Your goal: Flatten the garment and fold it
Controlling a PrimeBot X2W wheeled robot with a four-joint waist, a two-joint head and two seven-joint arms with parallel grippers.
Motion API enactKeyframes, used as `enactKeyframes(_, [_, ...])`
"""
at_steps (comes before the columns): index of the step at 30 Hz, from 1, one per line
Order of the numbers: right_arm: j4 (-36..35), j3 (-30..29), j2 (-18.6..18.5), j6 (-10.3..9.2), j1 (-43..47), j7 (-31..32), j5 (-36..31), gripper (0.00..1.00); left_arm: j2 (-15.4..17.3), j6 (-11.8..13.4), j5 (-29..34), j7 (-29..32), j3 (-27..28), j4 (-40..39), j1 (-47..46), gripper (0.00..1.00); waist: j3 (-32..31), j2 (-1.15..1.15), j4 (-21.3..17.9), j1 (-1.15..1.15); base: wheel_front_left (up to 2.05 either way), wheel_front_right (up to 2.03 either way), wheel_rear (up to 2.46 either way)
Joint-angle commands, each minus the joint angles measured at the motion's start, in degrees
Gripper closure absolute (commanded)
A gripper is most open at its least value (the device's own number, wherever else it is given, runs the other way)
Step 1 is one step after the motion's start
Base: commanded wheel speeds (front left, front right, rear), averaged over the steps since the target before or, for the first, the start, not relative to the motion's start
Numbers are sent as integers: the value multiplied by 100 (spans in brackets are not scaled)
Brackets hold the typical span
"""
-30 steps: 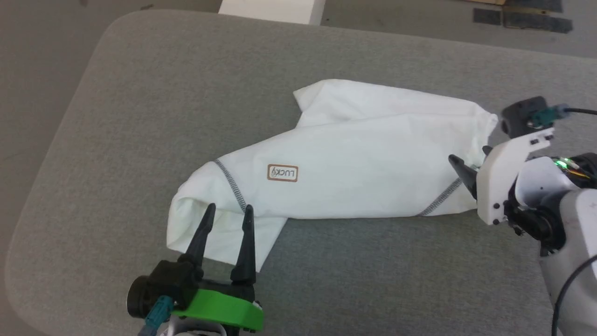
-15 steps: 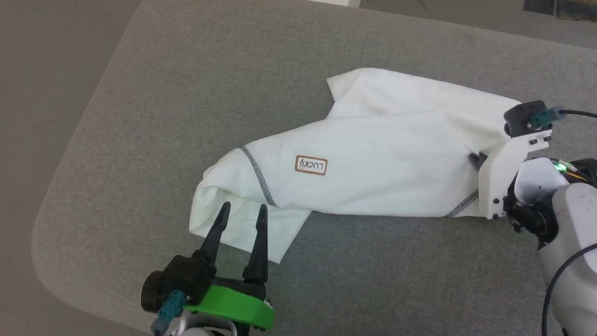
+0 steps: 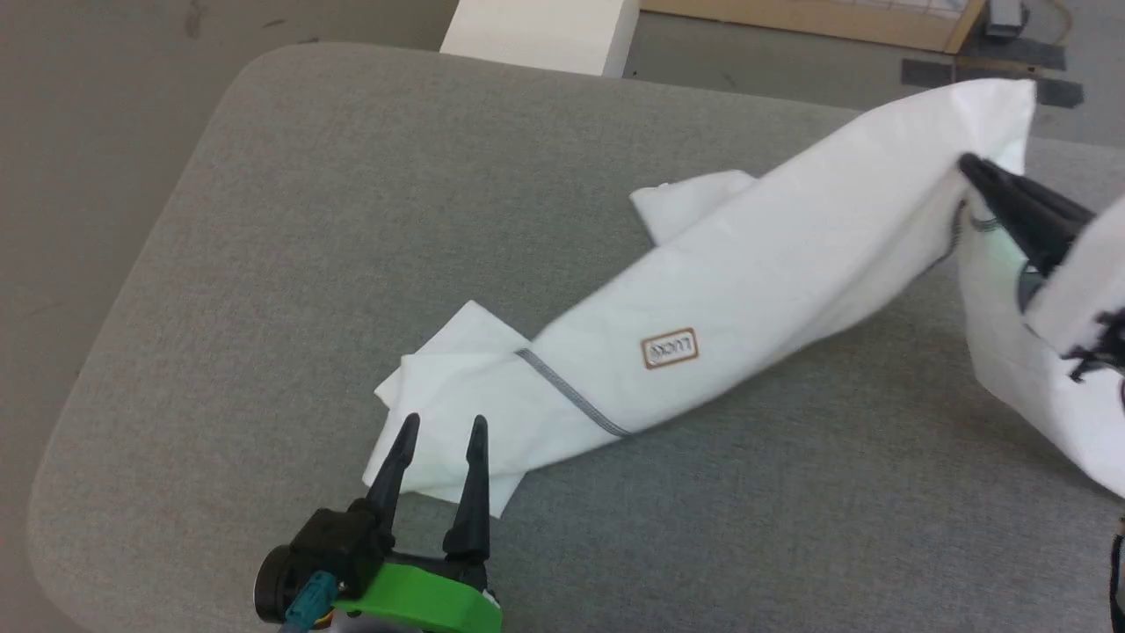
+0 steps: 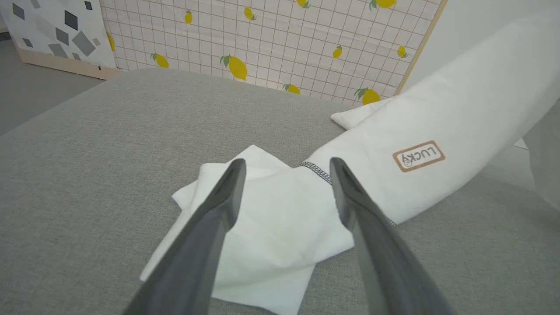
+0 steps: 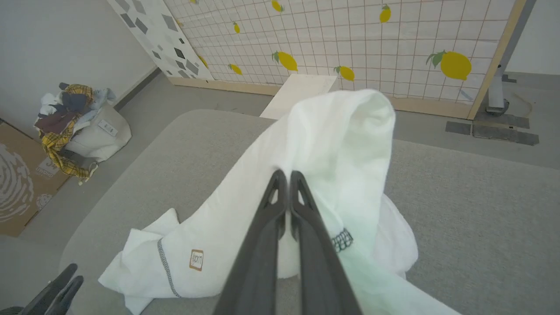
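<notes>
Right hand (image 3: 969, 163) pinching garment (image 3: 773, 264) edge (raised), broad table (image 3: 334, 193) margin left

Grey fabric-topped table (image 3: 308, 220), white garment (image 3: 721, 299) partly on it

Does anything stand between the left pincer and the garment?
Nothing visible does. The open left pincer is right at the near end of the garment, which lies on the grey table, with no object between them. The right pincer is shut on the far end.

A grey fabric-topped table (image 3: 352, 220) with rounded corners sits on grey floor (image 3: 88, 105). Beyond its far edge are a white box (image 3: 540, 26) and a lemon-print screen (image 5: 372, 39). A laundry heap (image 5: 65, 113) lies far left.
</notes>
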Motion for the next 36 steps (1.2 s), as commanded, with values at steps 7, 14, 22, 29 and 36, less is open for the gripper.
enactKeyframes(7, [-2027, -1143, 604, -8, 37, 1472, 81, 100, -37, -81, -66, -27, 23, -74, 54, 0, 61, 0, -72, 0, 0, 0, 0])
enactKeyframes(14, [-1864, -1140, 684, -8, -205, 2025, -173, 100, -83, -140, -139, -27, -79, 23, -146, 0, 372, 0, 92, 0, 0, 0, 0])
enactKeyframes(22, [401, -603, 535, -8, -565, 839, -1262, 95, -111, -208, -201, -27, -247, 182, -466, 0, 647, 0, 437, 0, 0, 0, 0])
enactKeyframes(29, [2101, -388, 259, -8, -923, -907, -1618, 0, -119, -195, -217, -27, -251, 296, -548, 0, 641, 0, 555, 0, 0, 0, 0])
enactKeyframes(36, [1972, -54, 15, -8, -667, -1173, -1054, 0, -121, -172, -179, -27, -212, 347, -414, 0, 321, 0, 278, 0, 0, 0, 0])
